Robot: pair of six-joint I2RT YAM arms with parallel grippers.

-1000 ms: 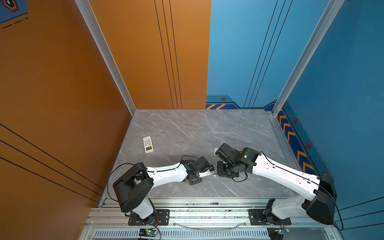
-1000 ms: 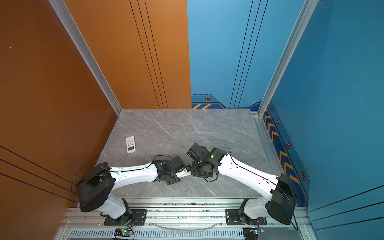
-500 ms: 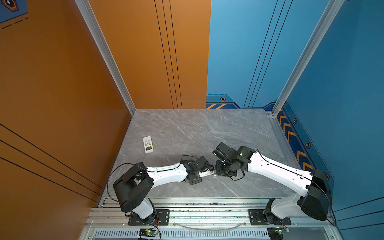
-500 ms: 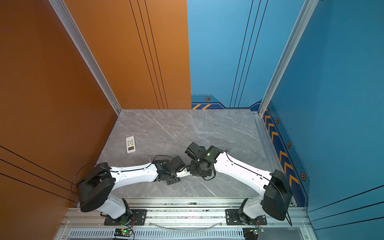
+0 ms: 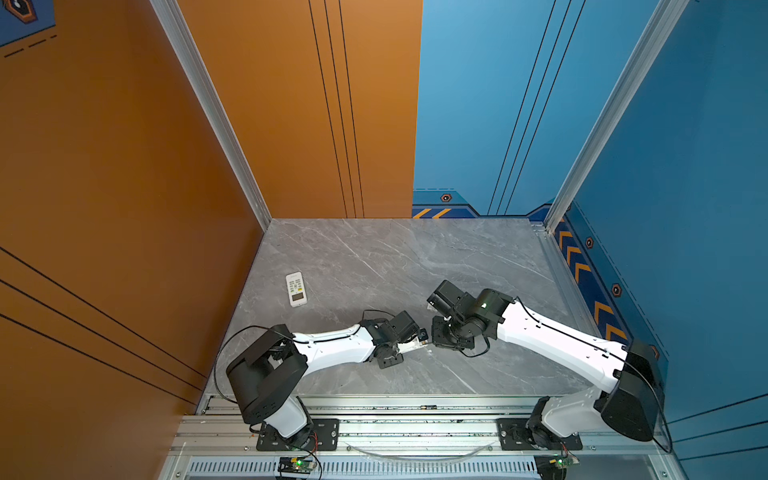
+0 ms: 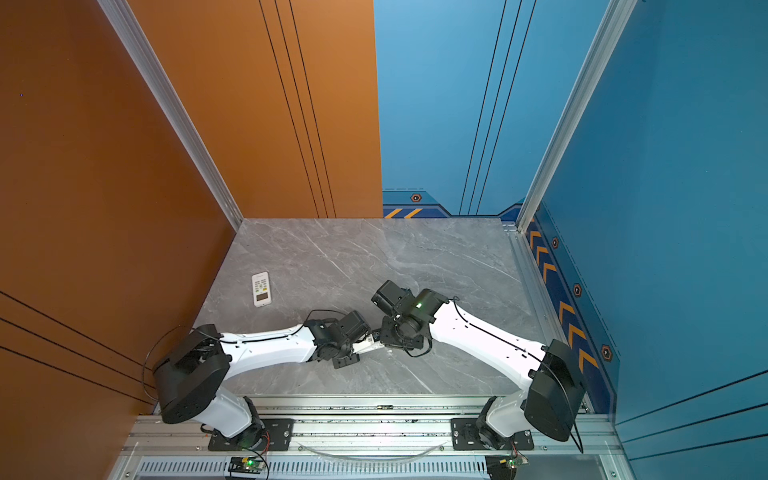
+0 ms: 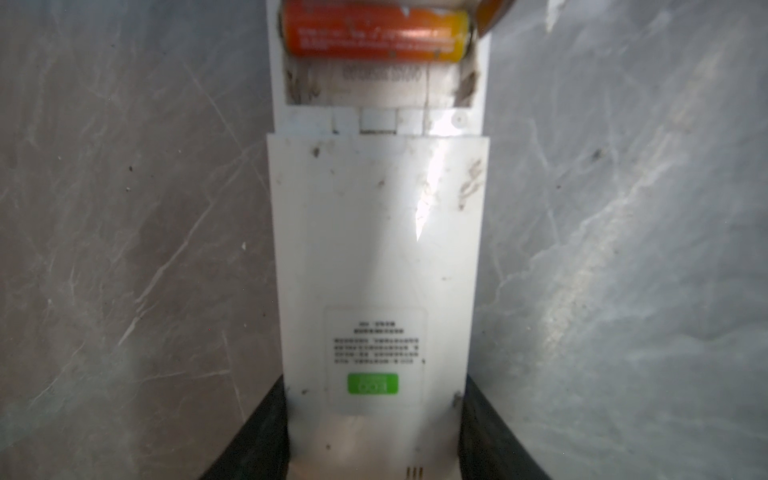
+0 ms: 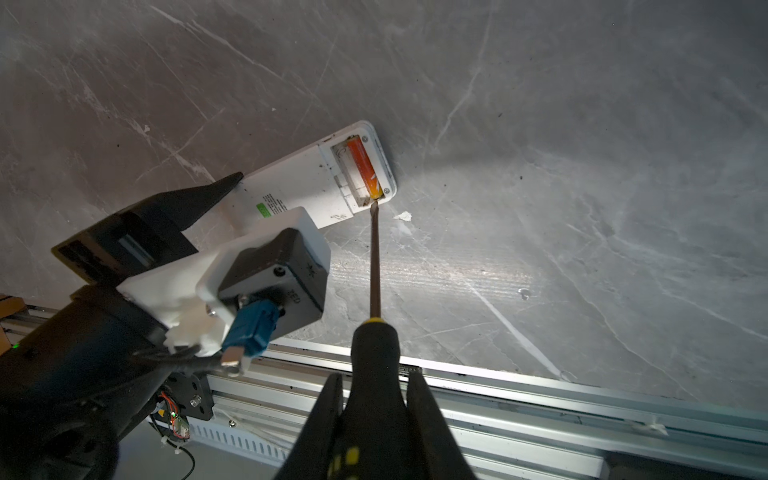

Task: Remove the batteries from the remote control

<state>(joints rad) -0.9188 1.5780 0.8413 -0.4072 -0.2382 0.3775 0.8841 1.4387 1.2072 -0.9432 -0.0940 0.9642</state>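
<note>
So the left claw [image 7: 374, 399] is gripping the remote [image 8: 303, 183] by its two long edges, down at the end with the printed label [image 7: 374, 345]. It's closed about as wide as the remote's body. The remote is lying back side up, low over the grey marble table [image 8: 540, 166] and near the front edge. I honestly can't tell if it's resting flat or being held slightly off the surface.

The battery compartment at the far end of the remote is standing open. One orange battery [image 8: 363, 168] with a yellow end is sitting in there crosswise, in the slot closest to the remote's end. The slot beside it is just showing bare white plastic with some printed digits, and they're too blurry to read.

The right claw [image 8: 374, 376] is clamping narrow around the black handle of a screwdriver [image 8: 375, 266]. The shaft is pointing away from the claw and toward the remote. The tip is sitting right at the yellow end of the battery, against the compartment edge.

A tiny white crumb [image 8: 402, 216] is lying on the table just beside that corner of the remote.

In both top views a second remote [image 5: 296, 289] is lying buttons up near the orange wall, well apart from both arms.
</note>
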